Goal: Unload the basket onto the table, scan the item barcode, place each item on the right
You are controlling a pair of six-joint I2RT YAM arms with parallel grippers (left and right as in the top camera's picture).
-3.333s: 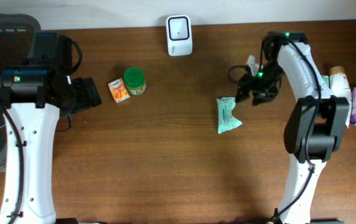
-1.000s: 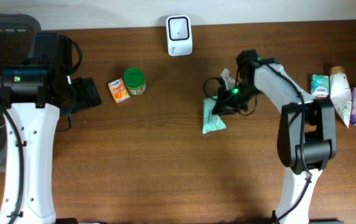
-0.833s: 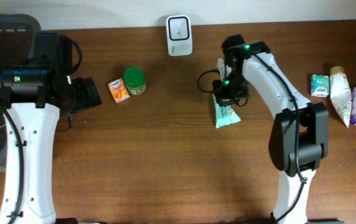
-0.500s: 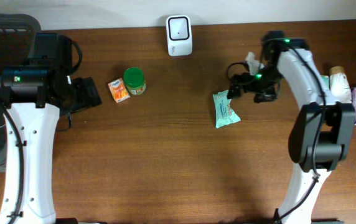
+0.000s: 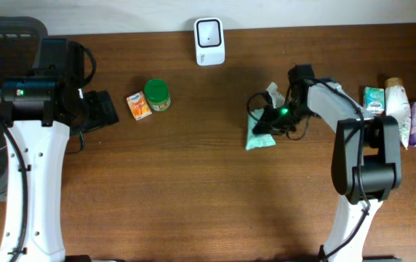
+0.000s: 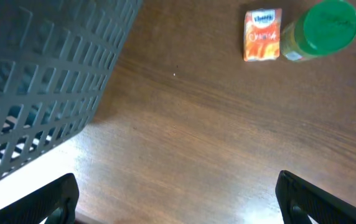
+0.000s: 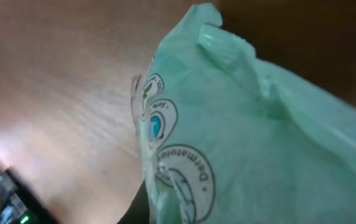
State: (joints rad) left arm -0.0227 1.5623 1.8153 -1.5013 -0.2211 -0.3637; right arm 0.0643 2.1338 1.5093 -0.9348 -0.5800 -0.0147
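From above, we see the right gripper (image 5: 268,121) clenched on the green packet (image 5: 260,138), right of centre on the surface (image 5: 193,189), below and right of the white scanner (image 5: 209,41). The left gripper (image 5: 106,109) sits at the far left.

In the left wrist view, its fingers (image 6: 47,199) stand spread wide above bare wood, with an orange carton (image 6: 262,43) and a green-lidded jar (image 6: 327,28) beyond.

In the right wrist view, the packet fills our frame.

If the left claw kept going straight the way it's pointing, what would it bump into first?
Probably just the bare table. The left claw hangs open, aimed at wood; the orange carton and green-lidded jar sit farther off to one side, though depth is unclear.
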